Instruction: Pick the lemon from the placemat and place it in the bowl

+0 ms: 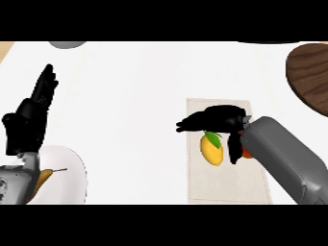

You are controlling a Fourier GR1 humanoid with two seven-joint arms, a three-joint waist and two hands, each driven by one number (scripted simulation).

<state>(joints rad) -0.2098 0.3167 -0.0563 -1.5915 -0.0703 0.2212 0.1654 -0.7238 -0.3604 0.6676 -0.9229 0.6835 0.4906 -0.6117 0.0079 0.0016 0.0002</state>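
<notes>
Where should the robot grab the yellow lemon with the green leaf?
Probably across the lemon's fat middle, coming down from above. It lies flat on the placemat with its long side running up and down, leaf at the top. The right hand hovers just above it, fingers curled.

The placemat (227,182) lies on the desk (138,86), right of centre. On the placemat lies the lemon (211,150), towards its left edge. The right hand (212,120) is above the far part of the placemat, just behind the lemon. A plate (70,175) lies at the near left of the desk. The left hand (31,117) stands behind the plate. A bowl (321,79) sits at the far right, behind and right of the placemat.
</notes>
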